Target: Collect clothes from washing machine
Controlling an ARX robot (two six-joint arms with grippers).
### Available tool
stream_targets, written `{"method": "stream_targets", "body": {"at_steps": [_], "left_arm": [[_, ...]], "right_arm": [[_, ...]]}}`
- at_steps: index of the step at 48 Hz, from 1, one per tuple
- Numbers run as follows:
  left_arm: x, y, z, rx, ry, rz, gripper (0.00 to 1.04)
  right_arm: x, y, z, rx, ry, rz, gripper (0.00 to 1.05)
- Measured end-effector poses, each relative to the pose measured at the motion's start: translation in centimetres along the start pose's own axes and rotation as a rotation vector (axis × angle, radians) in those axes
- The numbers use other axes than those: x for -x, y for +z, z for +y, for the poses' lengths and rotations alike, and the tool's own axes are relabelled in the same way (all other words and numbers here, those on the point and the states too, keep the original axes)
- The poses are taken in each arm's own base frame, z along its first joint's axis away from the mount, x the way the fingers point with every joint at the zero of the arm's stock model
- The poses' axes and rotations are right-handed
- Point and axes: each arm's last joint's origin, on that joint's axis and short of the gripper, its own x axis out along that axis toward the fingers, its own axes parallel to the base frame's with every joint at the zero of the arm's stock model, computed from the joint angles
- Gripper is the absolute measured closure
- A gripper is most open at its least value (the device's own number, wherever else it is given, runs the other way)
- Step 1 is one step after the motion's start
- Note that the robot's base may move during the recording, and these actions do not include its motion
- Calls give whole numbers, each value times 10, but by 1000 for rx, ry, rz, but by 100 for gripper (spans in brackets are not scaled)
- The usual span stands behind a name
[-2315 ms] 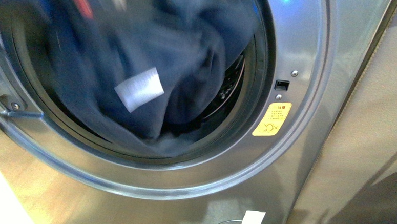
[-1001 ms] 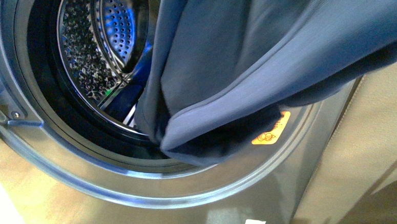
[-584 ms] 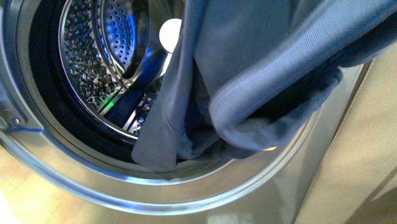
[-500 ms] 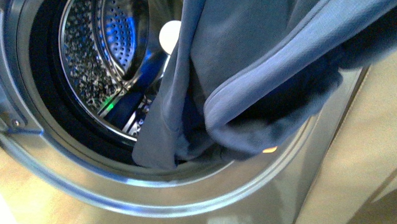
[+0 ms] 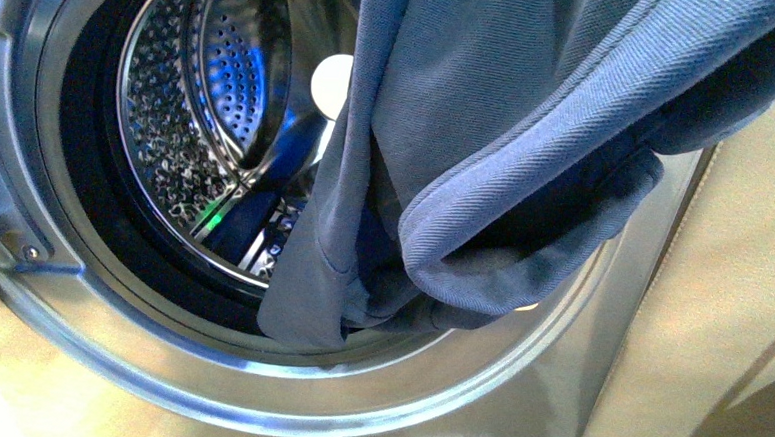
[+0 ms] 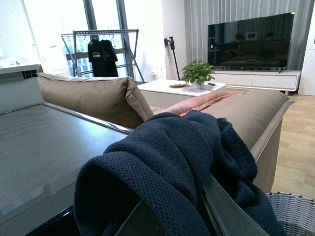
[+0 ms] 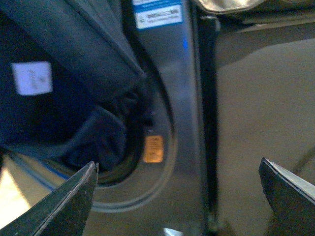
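Note:
The slate-blue clothes point(image 5: 508, 135) hang out of the washing machine point(image 5: 255, 372) porthole, draping over its lower rim; the perforated drum point(image 5: 187, 138) shows behind them. In the left wrist view my left gripper point(image 6: 170, 216) is shut on the clothes point(image 6: 167, 157), a dark navy bundle heaped over its fingers point(image 6: 231, 214). In the right wrist view my right gripper point(image 7: 179, 196) is open, nothing between its fingers point(image 7: 64, 206); it faces the washing machine point(image 7: 182, 123) front with the clothes point(image 7: 74, 73), a white tag point(image 7: 32, 77) and the orange sticker point(image 7: 153, 148). Neither gripper shows in the front view.
A beige panel point(image 5: 718, 326) stands to the right of the machine. The left wrist view shows a tan sofa point(image 6: 98, 98), a woven basket's rim point(image 6: 295, 211) beside the bundle, a white table with a plant point(image 6: 198, 73), a television point(image 6: 251, 39) and a drying rack point(image 6: 101, 49).
The garment has come out of the drum and lifted up and to the right, uncovering the drum. Over the last half second its folded hem shifted only slightly.

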Motion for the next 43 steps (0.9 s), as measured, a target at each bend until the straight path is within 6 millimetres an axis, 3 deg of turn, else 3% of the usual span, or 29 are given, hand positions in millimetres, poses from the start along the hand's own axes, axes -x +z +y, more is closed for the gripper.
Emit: {"method": "stream_targets", "body": {"at_steps": [5, 14, 22, 35, 43], "left_arm": [[0, 0, 0, 0, 0, 0, 97], [0, 0, 0, 0, 3, 1, 97], [0, 0, 0, 0, 3, 1, 97], [0, 0, 0, 0, 3, 1, 97], [0, 0, 0, 0, 3, 1, 97]], "right_arm": [[-7, 9, -3, -77, 163, 11, 7], [-34, 42, -1, -57, 231, -61, 7], [-65, 59, 6, -32, 294, -74, 7], [-114, 75, 21, 23, 474, -73, 7], [-139, 76, 32, -32, 635, -52, 7]]}}
